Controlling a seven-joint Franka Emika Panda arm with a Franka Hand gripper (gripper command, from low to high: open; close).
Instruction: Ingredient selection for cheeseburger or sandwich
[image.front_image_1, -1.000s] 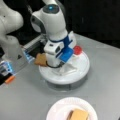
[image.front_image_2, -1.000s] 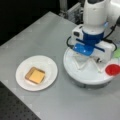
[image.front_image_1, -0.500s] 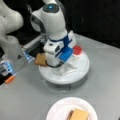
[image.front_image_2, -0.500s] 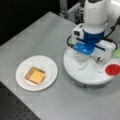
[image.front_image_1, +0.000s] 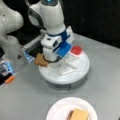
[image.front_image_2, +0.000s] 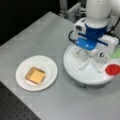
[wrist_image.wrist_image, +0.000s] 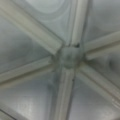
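In both front views my gripper hangs low over the middle of the white divided tray; its fingers are hidden under the hand. The wrist view shows only the tray's hub and ribs, close up, with no fingers. Among the ingredient pieces, a tan-brown one lies at the tray's left rim beside the hand. A red disc sits in the tray, and a green lettuce behind it. The sandwich stands as a tan bread square with yellow cheese on top.
The white paper plate bearing the pile lies on the grey table, apart from the tray. The arm's base with cables and a metal rail stands at a front view's left. A dark perforated surface borders the table.
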